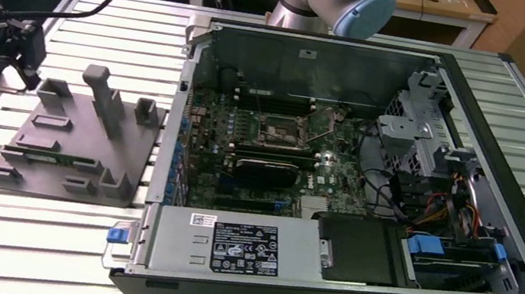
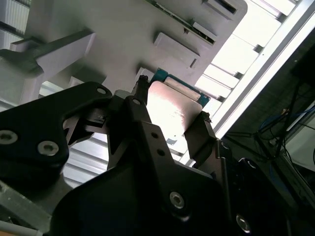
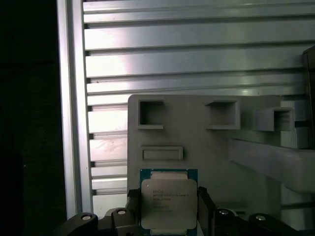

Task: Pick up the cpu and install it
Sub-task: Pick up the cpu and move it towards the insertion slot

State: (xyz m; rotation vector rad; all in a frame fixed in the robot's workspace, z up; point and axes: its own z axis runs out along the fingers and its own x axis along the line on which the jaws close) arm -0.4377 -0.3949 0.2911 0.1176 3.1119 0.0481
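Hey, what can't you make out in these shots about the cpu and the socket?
Underside of the cpu: faces away in both wrist views.
Whether it is clear of the grey fixture: hidden behind cpu and fingers, first wrist view.
Contents of the motherboard socket: too small, exterior view.

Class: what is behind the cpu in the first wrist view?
The grey fixture plate, on the slatted table. The cpu, held by the end effector, hides the plate directly behind it.

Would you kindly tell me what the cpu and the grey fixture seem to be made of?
The cpu: silvery metal lid, catching glare, on a green circuit-board rim. The grey fixture: matte, uniform grey with moulded pockets, probably plastic.
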